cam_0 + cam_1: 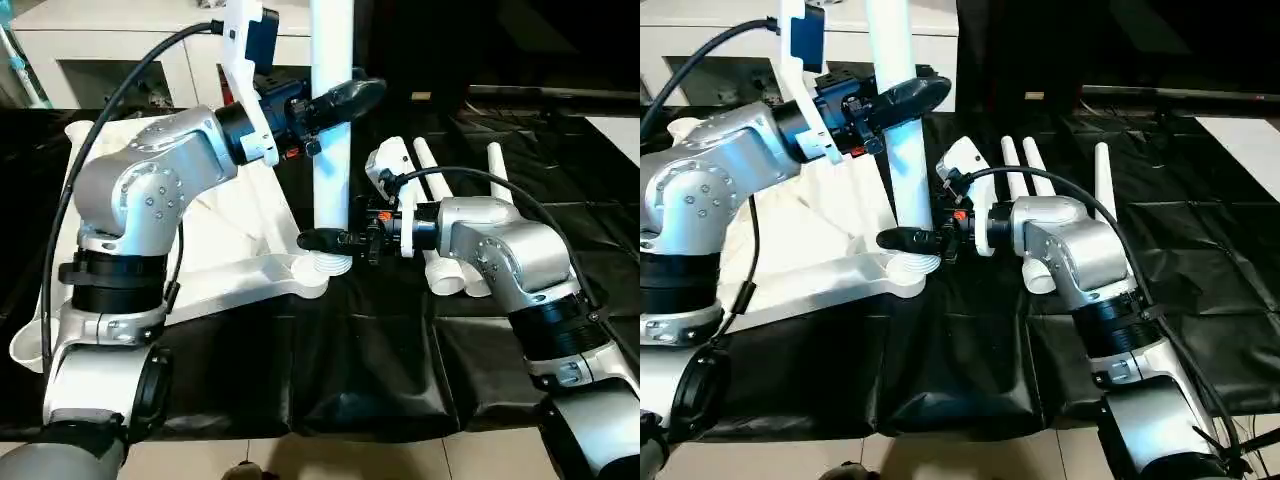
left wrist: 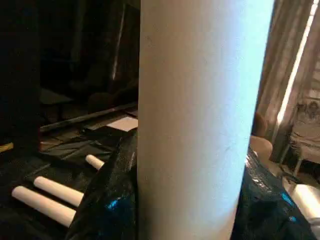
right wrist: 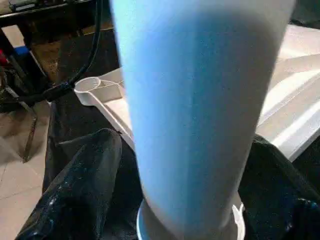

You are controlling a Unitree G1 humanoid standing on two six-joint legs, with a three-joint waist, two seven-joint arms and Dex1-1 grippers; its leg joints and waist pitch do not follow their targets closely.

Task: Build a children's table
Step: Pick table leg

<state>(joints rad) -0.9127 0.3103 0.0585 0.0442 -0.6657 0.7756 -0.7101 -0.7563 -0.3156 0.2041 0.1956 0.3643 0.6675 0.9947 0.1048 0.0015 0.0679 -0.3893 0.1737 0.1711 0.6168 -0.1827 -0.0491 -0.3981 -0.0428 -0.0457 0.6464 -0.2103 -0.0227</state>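
Observation:
The children's table top (image 1: pixel 250 278) lies upside down on the black sheet, to the left. One white leg (image 1: pixel 330 170) stands upright with its ribbed end (image 1: pixel 330 265) at the top's near right corner socket. My left gripper (image 1: pixel 335 100) is shut on this leg high up, and its black fingers (image 2: pixel 107 200) flank the leg (image 2: pixel 200 120) in the left wrist view. My right gripper (image 1: pixel 325 240) is shut on the same leg just above the socket, with its fingers (image 3: pixel 80 190) on either side of the leg (image 3: pixel 200 125).
Three spare legs (image 1: pixel 1035 165) lie side by side on the black sheet (image 1: pixel 350 370), behind my right forearm. A white cabinet (image 1: pixel 100 50) stands beyond the table at the back left. The sheet's front edge hangs over a light floor (image 1: pixel 350 460).

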